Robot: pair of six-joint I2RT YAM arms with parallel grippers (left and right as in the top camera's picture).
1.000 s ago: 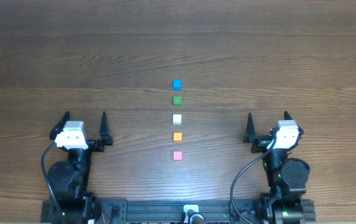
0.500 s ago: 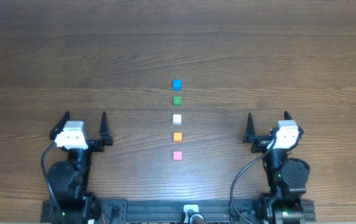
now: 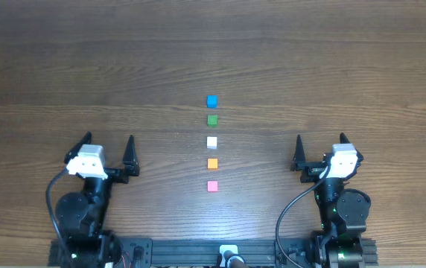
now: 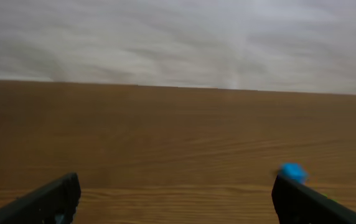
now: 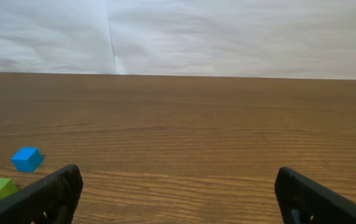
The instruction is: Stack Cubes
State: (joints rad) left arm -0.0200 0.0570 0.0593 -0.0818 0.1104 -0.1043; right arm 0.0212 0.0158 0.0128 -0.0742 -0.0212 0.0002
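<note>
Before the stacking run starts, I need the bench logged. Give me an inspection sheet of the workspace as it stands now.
Surface: dark wood-grain table, no marks or spills seen.
Job's things: five cubes in one line between the arms, each apart from the next, none stacked; far to near: blue cube, green cube, white cube, orange cube, pink cube.
Clutter: nothing seen.
Grippers: left gripper and right gripper both open, holding nothing, one on each side of the line.
Cables: left black cable and right black cable each loop beside an arm's base.
Surroundings: white backdrop beyond the table's far edge.
</note>
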